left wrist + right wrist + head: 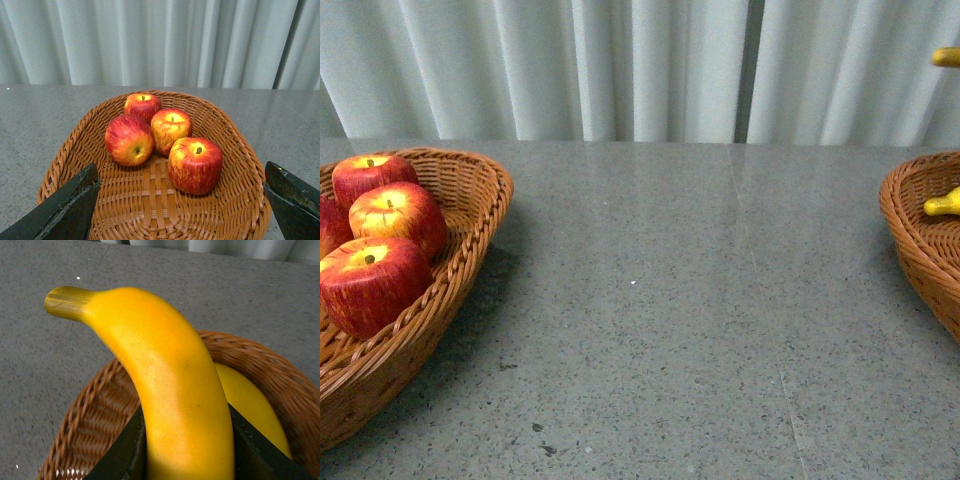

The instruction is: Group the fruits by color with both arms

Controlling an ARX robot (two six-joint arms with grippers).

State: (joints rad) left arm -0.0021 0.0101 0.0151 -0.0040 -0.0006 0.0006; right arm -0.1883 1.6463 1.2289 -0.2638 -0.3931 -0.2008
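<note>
Four red apples (195, 165) in left wicker basket (75, 145), two bananas: one (170, 390) clamped in right end effector (187, 450) above right basket (95, 425), 2nd banana (250, 405) lying inside, left end effector (180, 210) spread wide w/ nothing held, grey table (670, 300).

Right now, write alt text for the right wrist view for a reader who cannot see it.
A long curved bright yellow banana is clamped between the right gripper's dark fingers, held above a brown wicker basket. A second yellow banana lies in the basket behind it, on a grey speckled tabletop.
</note>
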